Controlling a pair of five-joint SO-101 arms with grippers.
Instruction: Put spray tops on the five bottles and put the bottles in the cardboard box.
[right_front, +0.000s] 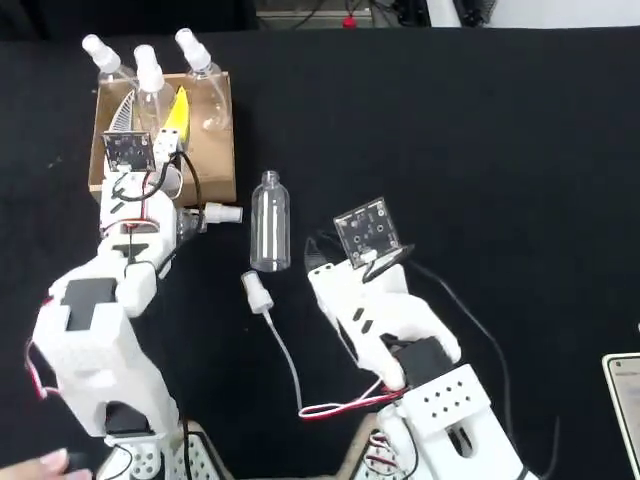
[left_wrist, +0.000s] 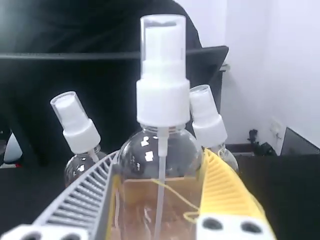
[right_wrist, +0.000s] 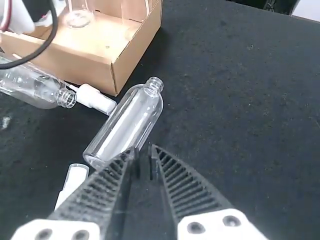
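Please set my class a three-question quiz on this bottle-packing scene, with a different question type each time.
1. True or false: the lying bottle by the right gripper wears a spray top.
2. Multiple choice: how many upright bottles with spray tops are at the cardboard box, counting any that is held? A two, B three, C five.
3. Short answer: what is the left gripper shut on?

Key: 1 false, its neck is bare. 2 B. 3 The middle capped bottle, over the box.
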